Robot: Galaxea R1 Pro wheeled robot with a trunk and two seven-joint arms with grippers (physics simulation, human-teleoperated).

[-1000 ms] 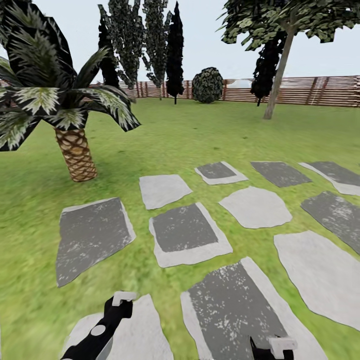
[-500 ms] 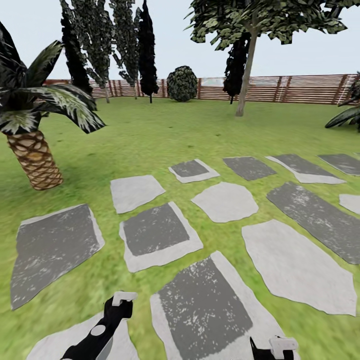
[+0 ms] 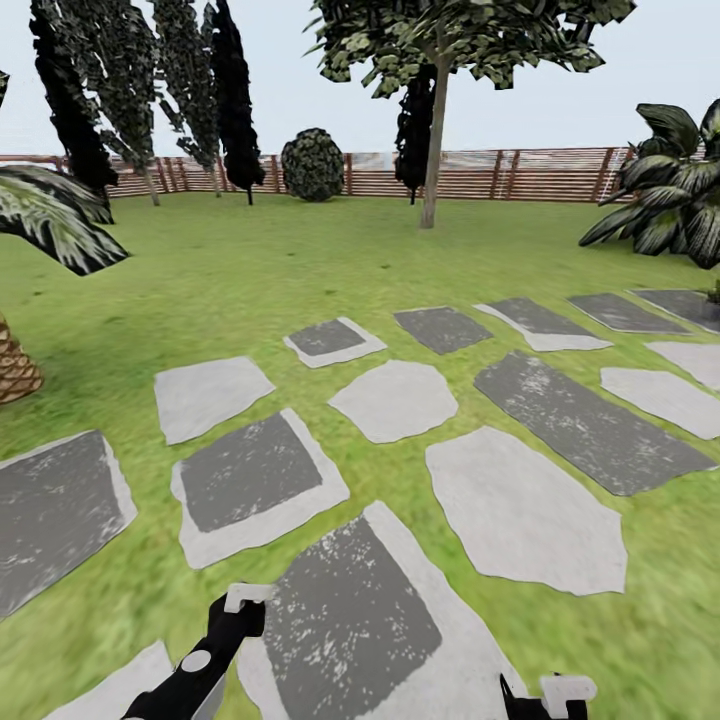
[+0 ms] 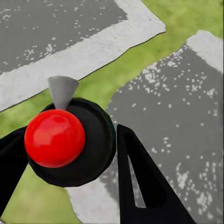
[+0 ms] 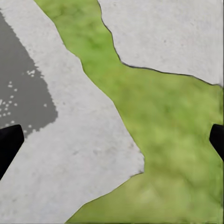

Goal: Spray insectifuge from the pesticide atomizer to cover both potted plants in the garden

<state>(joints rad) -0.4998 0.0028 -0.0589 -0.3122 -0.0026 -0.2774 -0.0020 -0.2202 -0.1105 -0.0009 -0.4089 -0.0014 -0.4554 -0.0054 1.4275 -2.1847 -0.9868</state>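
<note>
In the left wrist view my left gripper [image 4: 70, 170] is shut on the pesticide atomizer [image 4: 55, 137], seen from above: a round red top, a dark body and a grey nozzle, held over grey paving [image 4: 177, 107]. In the head view the left gripper [image 3: 240, 603] hangs low above a dark paving slab [image 3: 345, 620]. My right gripper [image 3: 558, 692] is at the bottom edge; in its wrist view the right gripper [image 5: 112, 144] is open, its black fingertips [image 5: 9, 142] far apart over stone and grass. A potted plant just shows at the right edge of the head view.
Grey and pale stepping stones [image 3: 520, 510] run across the lawn [image 3: 300, 270] toward the right. A palm trunk [image 3: 12, 370] stands at the left edge, a big dark-leaved shrub [image 3: 675, 185] at the right. A tree [image 3: 435, 150] and the brown slatted fence [image 3: 540, 172] close the back.
The whole head view has swung to the right: the palm has slid toward the left edge and the dark-leaved shrub has come in at the right. Both arms keep their place in the picture.
</note>
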